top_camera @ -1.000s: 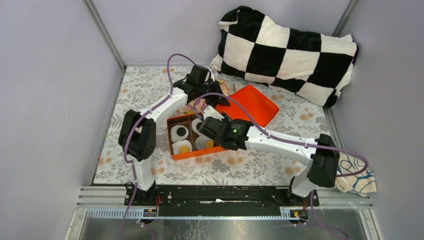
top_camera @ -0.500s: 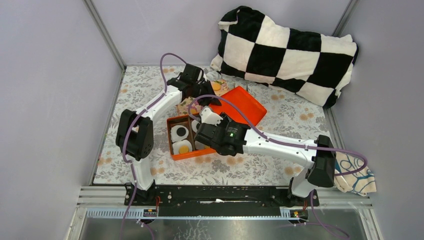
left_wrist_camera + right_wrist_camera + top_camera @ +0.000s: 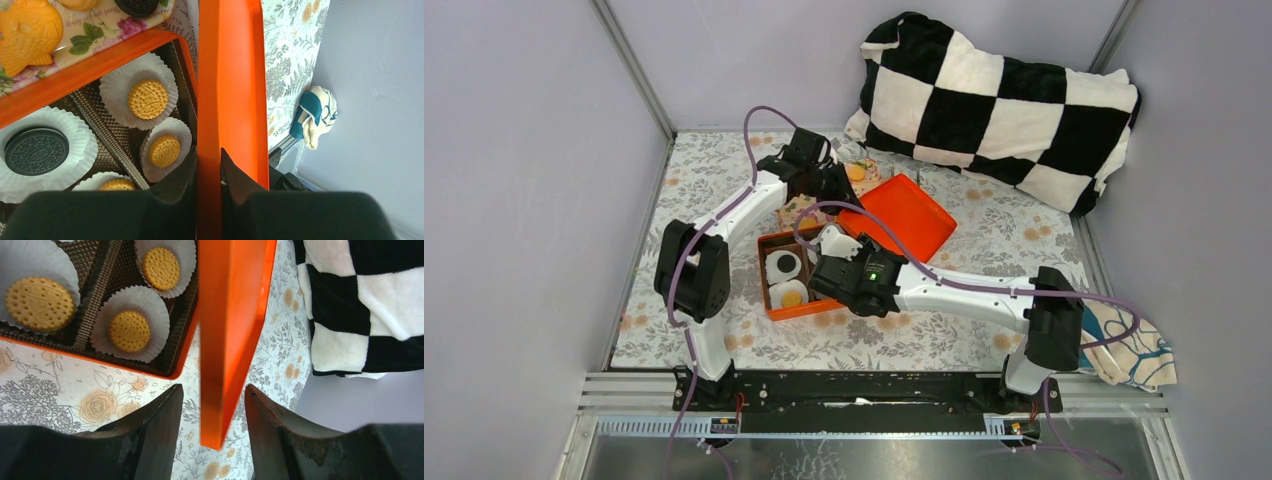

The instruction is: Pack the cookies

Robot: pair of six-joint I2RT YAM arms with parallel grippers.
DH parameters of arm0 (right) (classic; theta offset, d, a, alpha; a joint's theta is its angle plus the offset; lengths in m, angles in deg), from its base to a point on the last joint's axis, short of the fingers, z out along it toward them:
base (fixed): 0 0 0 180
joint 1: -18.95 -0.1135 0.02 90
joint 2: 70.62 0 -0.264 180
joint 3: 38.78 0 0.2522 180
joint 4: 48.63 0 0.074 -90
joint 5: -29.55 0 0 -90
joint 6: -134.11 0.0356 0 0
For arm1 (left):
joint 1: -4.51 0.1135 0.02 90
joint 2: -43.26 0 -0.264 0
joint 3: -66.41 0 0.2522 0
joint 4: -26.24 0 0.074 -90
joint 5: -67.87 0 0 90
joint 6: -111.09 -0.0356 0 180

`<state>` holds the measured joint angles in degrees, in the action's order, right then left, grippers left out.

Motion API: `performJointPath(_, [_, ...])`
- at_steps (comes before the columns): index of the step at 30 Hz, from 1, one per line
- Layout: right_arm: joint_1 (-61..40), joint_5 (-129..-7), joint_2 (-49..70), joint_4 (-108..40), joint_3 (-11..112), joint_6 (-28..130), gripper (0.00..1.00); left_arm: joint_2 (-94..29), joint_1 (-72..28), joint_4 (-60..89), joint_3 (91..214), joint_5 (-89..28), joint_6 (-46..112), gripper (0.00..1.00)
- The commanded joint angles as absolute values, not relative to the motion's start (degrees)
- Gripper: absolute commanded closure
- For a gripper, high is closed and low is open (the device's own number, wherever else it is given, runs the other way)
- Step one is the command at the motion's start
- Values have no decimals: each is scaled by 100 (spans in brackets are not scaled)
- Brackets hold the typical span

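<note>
An orange box (image 3: pixel 809 310) on the floral cloth holds cookies in white paper cups: a tan cookie (image 3: pixel 792 297) and a dark cookie (image 3: pixel 783 265) show from above. The left wrist view shows tan cookies (image 3: pixel 148 99) and a dark cookie (image 3: pixel 36 150); the right wrist view shows a tan cookie (image 3: pixel 129 331). My left gripper (image 3: pixel 208 160) is shut on the rim of the orange lid (image 3: pixel 230 75), which tilts up beside the box. My right gripper (image 3: pixel 214 395) is open, its jaws either side of the lid's (image 3: pixel 230 305) near corner without touching.
A black-and-white checked pillow (image 3: pixel 999 95) fills the back right. A floral tray with a fish-shaped pastry (image 3: pixel 27 30) lies behind the box. A patterned towel (image 3: pixel 1134 345) is bunched by the right arm's base. Grey walls close in on three sides.
The left gripper has drawn the lid left and tipped it up next to the box. The right arm has turned a little, its open jaws around the lid's near corner.
</note>
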<state>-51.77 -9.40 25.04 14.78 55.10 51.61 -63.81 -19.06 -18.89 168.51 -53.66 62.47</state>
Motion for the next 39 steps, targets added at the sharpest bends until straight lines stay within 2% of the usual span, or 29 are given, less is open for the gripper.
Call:
performJointPath(1, [-5153, -923, 2688, 1102, 5596, 5079, 44, -6007, -1886, -2004, 17028, -5563, 6186, 100])
performJointPath(6, [-5058, -825, 2838, 1016, 5481, 5157, 47, -5881, -1886, -2005, 16967, -5571, 6195, 100])
performJointPath(9, [-5034, -633, 2752, 985, 5495, 5255, 61, -5833, -1886, -2031, 16955, -5562, 6179, 100])
performJointPath(12, [-4946, -489, 2701, 960, 5524, 5229, 69, -5815, -1887, -2044, 16940, -5605, 6178, 100])
performJointPath(15, [-4836, -252, 2729, 1018, 5604, 5259, 83, -5810, -1886, -2043, 16959, -5628, 6174, 100])
performJointPath(18, [-4781, -156, 2644, 1031, 5711, 5288, 91, -5803, -1887, -2041, 17078, -5673, 6116, 100])
performJointPath(20, [-4744, -139, 2562, 1022, 5762, 5285, 92, -5787, -1886, -2009, 17250, -5689, 6057, 92])
performJointPath(22, [-4697, -142, 2463, 1033, 5785, 5279, 93, -5712, -1872, -1762, 17427, -5827, 6058, 78])
performJointPath(25, [-4610, -186, 2275, 1083, 5816, 5279, 94, -5485, -1836, -1244, 17769, -6085, 6226, 64])
performJointPath(29, [-4549, -316, 1954, 1092, 5896, 5208, 95, -5151, -1699, -1112, 18615, -5764, 6233, 37])
performJointPath(31, [-4543, -377, 1812, 1084, 5940, 5157, 95, -5024, -1570, -1153, 18921, -5679, 6222, 32])
performJointPath(34, [-4526, -652, 1605, 1154, 6181, 5132, 95, -4719, -1379, -1338, 19110, -5351, 6236, 34])
performJointPath(36, [-4505, -1175, 1413, 1123, 6499, 5096, 95, -4348, -1359, -1373, 18882, -4848, 6135, 40])
performJointPath(37, [-4471, -1532, 1293, 989, 6653, 5057, 95, -4135, -1359, -1352, 18669, -4574, 6075, 50])
performJointPath(39, [-4363, -2415, 999, 681, 6912, 5046, 95, -3673, -1357, -1322, 18175, -3788, 5972, 76])
